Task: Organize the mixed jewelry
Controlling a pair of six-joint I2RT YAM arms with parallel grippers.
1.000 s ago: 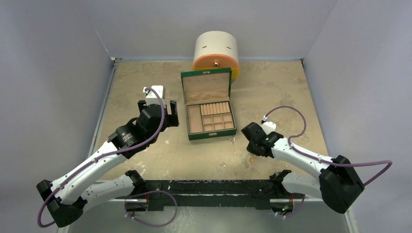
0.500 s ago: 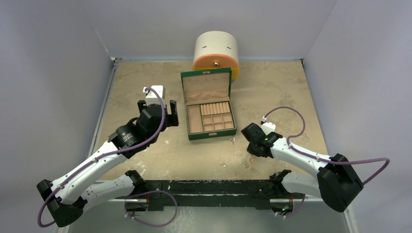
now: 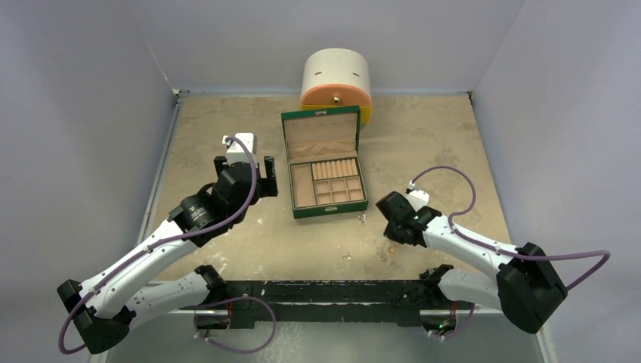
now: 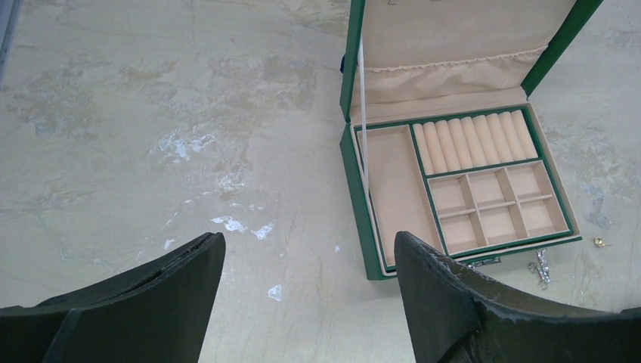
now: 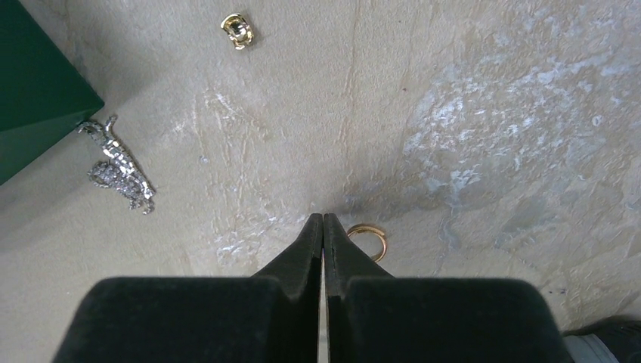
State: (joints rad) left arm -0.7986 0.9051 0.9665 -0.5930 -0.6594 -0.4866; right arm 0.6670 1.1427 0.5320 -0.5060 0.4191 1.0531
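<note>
The jewelry lies loose on the table right of the green box. In the right wrist view a gold ring (image 5: 370,239) lies just right of my shut right gripper (image 5: 323,218), partly hidden behind its right finger and not held. A silvery sparkly piece (image 5: 117,168) lies by the box corner (image 5: 38,91), and a small gold bit (image 5: 238,30) lies farther off. The silvery piece (image 4: 540,266) and gold bit (image 4: 599,242) also show in the left wrist view. My left gripper (image 4: 306,261) is open and empty, left of the open box (image 4: 361,197). From above, my right gripper (image 3: 389,240) is low near the ring.
The open green box (image 3: 287,136) with tan compartments stands mid-table, its lid upright. A white and orange round container (image 3: 335,82) stands behind it against the back wall. Grey walls close in the table on three sides.
The right gripper closed the last little bit, staying low near the ring. The left arm has not moved.
</note>
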